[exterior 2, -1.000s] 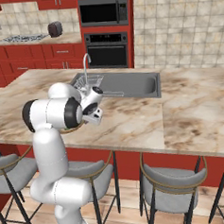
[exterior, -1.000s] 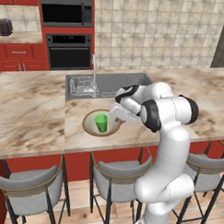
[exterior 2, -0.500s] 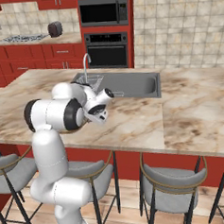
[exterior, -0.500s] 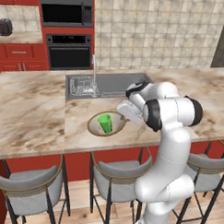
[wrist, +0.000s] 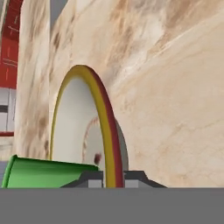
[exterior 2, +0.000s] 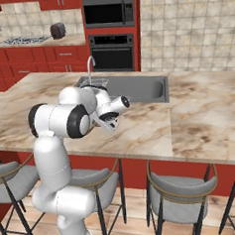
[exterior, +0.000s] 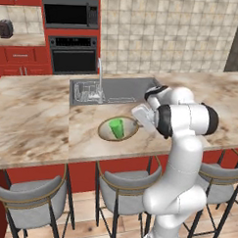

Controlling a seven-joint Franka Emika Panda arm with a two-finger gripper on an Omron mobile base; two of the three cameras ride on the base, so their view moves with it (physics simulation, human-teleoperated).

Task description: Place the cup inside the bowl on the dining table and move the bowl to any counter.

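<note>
My claw [wrist: 113, 177] is pinched shut on the bowl [exterior: 104, 132] rim, one fingertip [wrist: 135, 177] on each side of the thin gold-brown edge. The bowl's wide, shallow and smooth grey inside, held up above the veined marble dining table [exterior: 32, 122] just near of the steel sink [exterior: 122, 89]. The glossy green cup [exterior: 116, 127] stands upright in it. Right base cam: my arm hides the bowl. Hand cam shows the rim up close w/ the cup [wrist: 48, 174] beside it.

The tool [wrist: 113, 180] pinches the bowl [wrist: 70, 127] rim, the green cup [wrist: 48, 173] inside, above the marble dining table [wrist: 175, 100].
</note>
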